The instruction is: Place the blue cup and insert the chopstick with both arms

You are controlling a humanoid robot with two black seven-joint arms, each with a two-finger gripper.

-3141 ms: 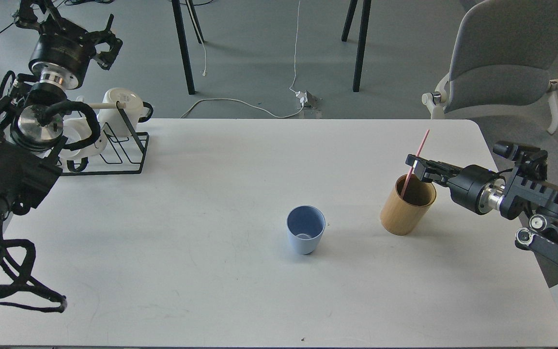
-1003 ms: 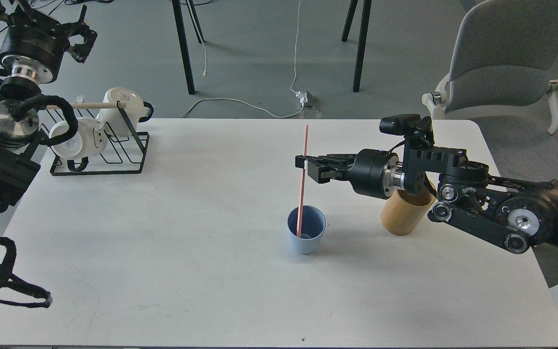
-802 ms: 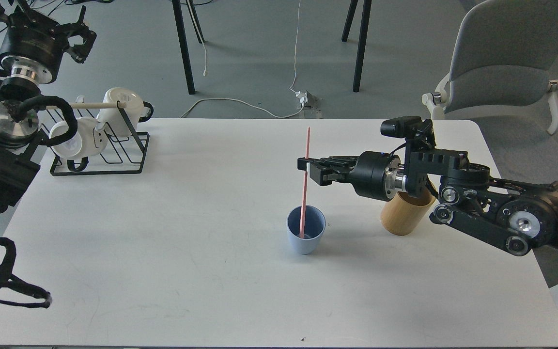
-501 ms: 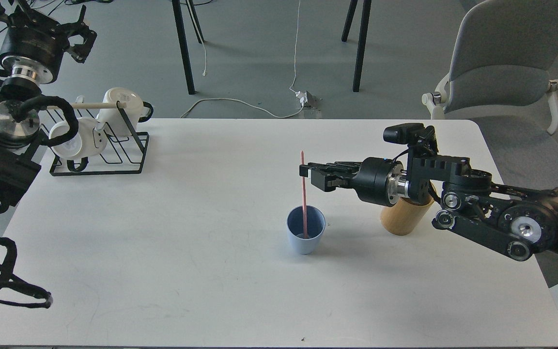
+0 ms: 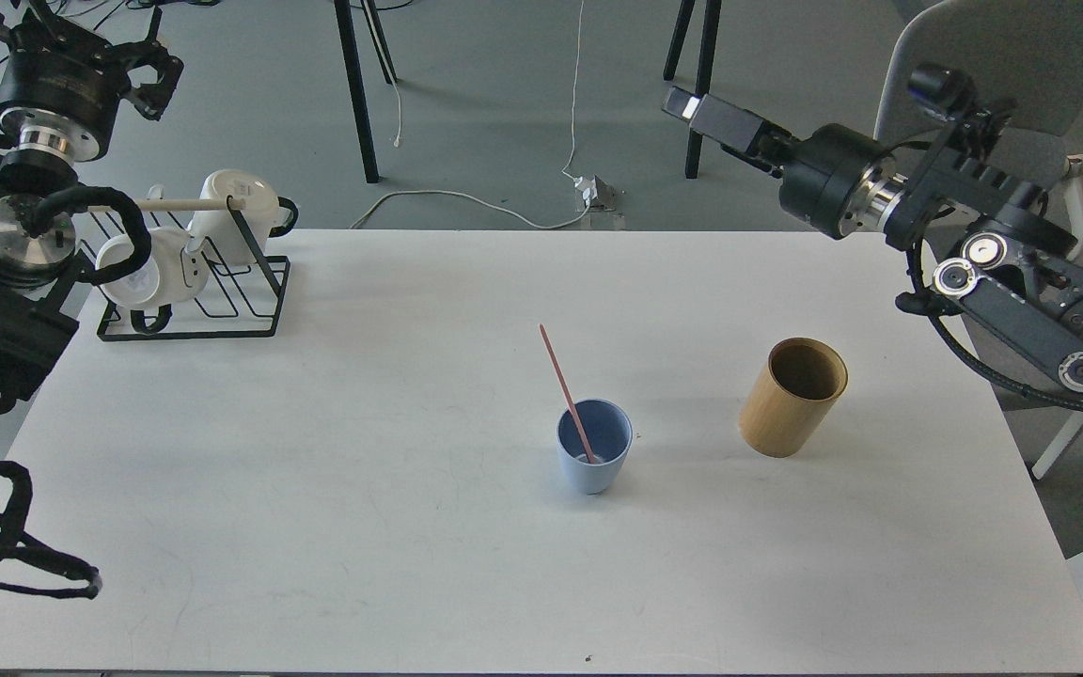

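The blue cup point(image 5: 594, 458) stands upright on the white tabletop point(image 5: 391, 527), with the chopstick point(image 5: 567, 393) inside it, lower end on the cup floor and upper end leaning up and to the left past the cup's rim. I judge both parts of the task done as things lie.

I reckon the cup is light, stiff and matte, so not very slippery. Its taper means a pinch across the rim or a grip round the upper wall would hold best, and a careless nudge could slide or tip it. The chopstick looks thin, rigid and very light. Leaning free on the rim, it would roll round or fall out if the cup were jostled. If I had to take it again I would pinch it on the bare length above the cup's rim.

Right of the cup, well apart, stands the bamboo holder point(image 5: 792, 398), empty as far as I can see inside it. Far to the cup's upper left is the wire rack point(image 5: 212, 301) with white mugs point(image 5: 233, 214).

My right end effector point(image 5: 692, 105) is raised above and to the right of the cup, holding nothing, but I see it too end-on to say whether its fingers are parted. My left end effector point(image 5: 142, 70) is far to the cup's upper left, above the rack, with fingers spread and nothing in it.
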